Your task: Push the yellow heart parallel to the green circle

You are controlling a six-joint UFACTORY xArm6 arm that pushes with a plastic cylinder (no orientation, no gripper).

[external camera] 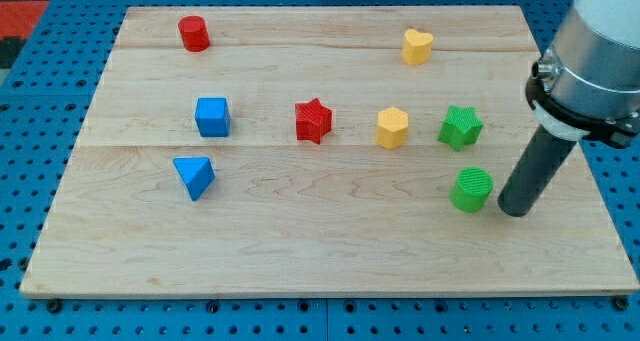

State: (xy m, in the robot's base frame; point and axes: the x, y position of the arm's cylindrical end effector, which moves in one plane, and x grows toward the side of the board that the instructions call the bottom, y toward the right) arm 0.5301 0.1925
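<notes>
yellow heart (pixel 417 47): near the view's top right of the wooden board (pixel 300 241) | green circle (pixel 471 190): well below it | my tip (pixel 513 211): bare rod holding nothing, just right of the circle

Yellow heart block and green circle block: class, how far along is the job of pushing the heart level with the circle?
Nothing looks done yet: the yellow heart block sits near the view's top, far from the green circle block near the bottom right. In hand: my tip rests just right of the circle, apart from the heart. Left: reach the heart and push it into line with the circle.
</notes>
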